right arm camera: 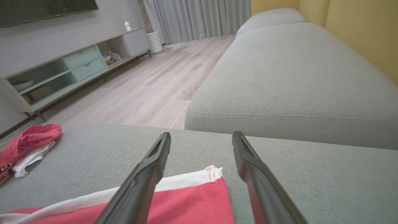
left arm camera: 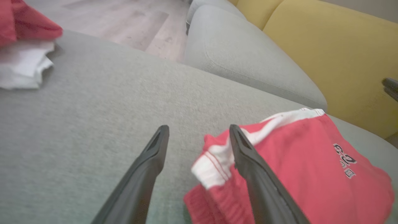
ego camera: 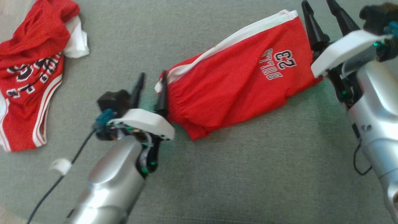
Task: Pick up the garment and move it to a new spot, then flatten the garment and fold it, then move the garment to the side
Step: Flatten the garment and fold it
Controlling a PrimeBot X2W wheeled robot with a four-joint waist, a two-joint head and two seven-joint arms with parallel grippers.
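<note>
Head view is showing you both tools gaping wide, gripping nothing: the left end effector (ego camera: 151, 88) is sitting at the waistband end of the folded red shorts (ego camera: 236, 77), the right end effector (ego camera: 319, 9) just beside their hem, all lying on the grey sofa cushion (ego camera: 248, 174).

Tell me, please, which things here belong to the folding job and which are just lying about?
In the job: red shorts; left gripper and right gripper, both open at the shorts' ends.
Lying about: crumpled red jersey, yellow backrest, low cabinet.
</note>
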